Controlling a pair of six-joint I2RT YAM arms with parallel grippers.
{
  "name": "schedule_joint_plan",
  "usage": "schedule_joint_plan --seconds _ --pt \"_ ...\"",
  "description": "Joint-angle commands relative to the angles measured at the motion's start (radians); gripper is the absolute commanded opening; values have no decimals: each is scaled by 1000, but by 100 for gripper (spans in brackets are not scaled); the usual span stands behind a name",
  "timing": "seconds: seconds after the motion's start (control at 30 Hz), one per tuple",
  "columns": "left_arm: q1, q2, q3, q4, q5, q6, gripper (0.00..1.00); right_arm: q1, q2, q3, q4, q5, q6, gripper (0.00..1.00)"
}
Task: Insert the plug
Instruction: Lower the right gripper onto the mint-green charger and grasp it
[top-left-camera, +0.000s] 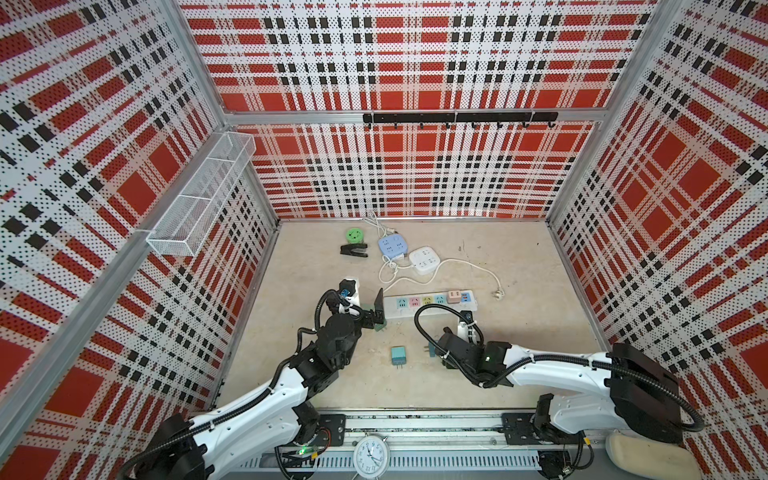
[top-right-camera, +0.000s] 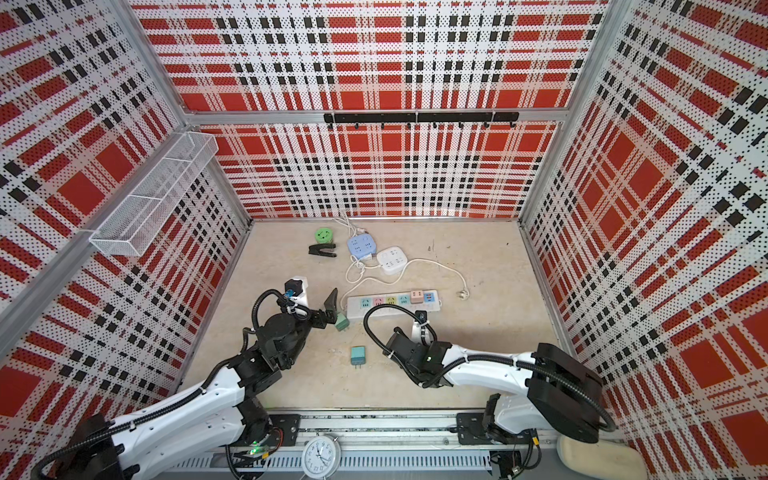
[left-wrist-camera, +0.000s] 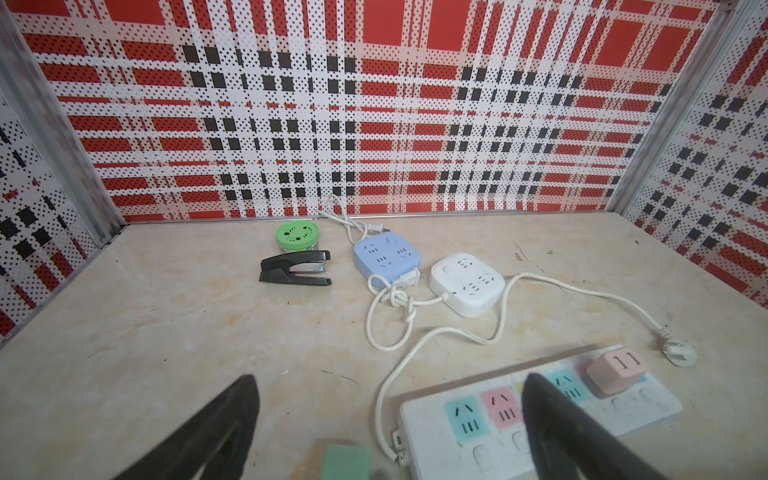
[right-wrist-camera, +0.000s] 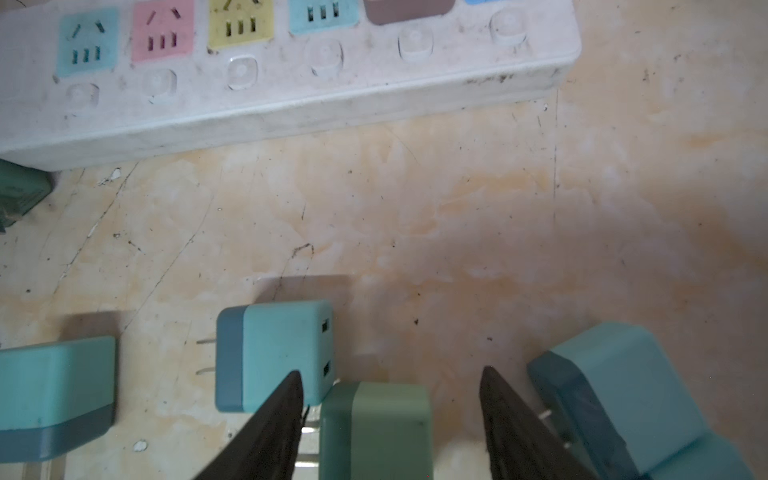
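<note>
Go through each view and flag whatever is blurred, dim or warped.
Both top views: evenly lit and sharp, but the wide lens bows the walls. Left wrist view: the stapler is crisp, while the left gripper and green adapter at the frame edge are out of focus. Right wrist view: dimmer, a broad shadow on the table, the right gripper soft.

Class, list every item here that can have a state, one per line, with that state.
Left pincer, open wide at a green adapter.
Right pincer, open around a sage-green adapter.
Power strip, four sockets free, one holding a pink adapter.
Strip's plug, unplugged, lying on the table.
</note>
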Motion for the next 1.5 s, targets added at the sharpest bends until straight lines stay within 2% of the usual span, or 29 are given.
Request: schedule_joint_plan --seconds 0.0,0.37,0.57,0.73,0.9,1.2,1.47 --pt "-3 0 26 1 1 -8 99 -1 15 -24 33 -7 15 68" --pt "-2 10 30 1 10 -5 99 8 49 -67 42 -31 45 66" --pt "-2 10 31 -1 12 -3 99 57 4 -78 -37 13 99 66" --pt "-2 18 33 1 15 -5 99 77 -48 -135 -33 10 136 67" --pt "0 32 38 2 16 -5 100 77 -66 -170 15 -5 120 66" --pt "1 42 41 2 18 -3 100 77 -6 -135 27 2 79 64" --pt "3 40 39 2 19 -5 99 77 54 -109 43 -7 60 54"
